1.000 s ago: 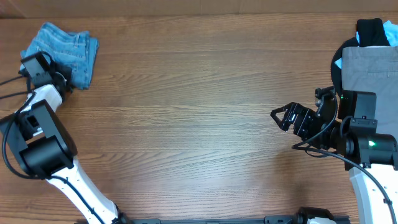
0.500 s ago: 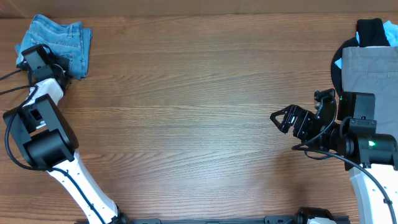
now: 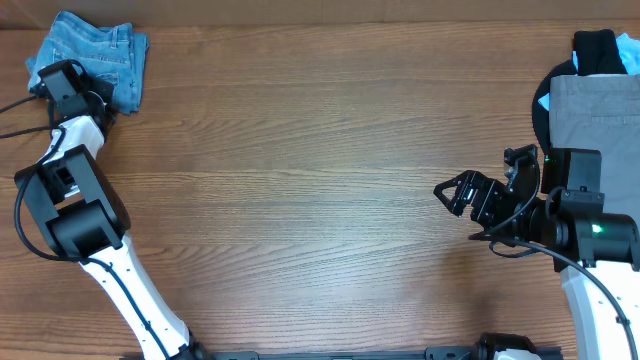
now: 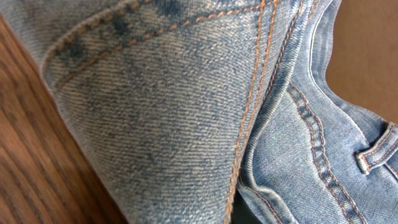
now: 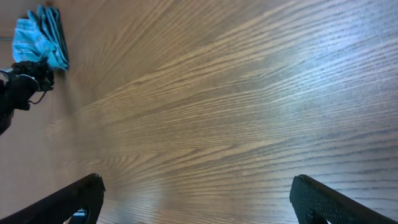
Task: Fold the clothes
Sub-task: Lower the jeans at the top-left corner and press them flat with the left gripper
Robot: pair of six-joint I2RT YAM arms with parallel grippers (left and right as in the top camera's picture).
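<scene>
Woodgrain is running sideways across the brown counter (image 3: 300, 150). We are seeing the folded jeans (image 3: 100, 55) lying bunched at its 10 o'clock corner, with the left fingers (image 3: 85, 88) pinching nearly closed on their edge. The right fingers (image 3: 452, 190) are hanging spread wide near 3 o'clock, holding nothing. A gray garment (image 3: 598, 110) is lying at 2 o'clock.

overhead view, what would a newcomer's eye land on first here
A bundled pair of light blue jeans sits in the far left corner of the table, the left gripper closed on its edge. On the right, the right gripper hovers wide open beside a grey garment.
</scene>
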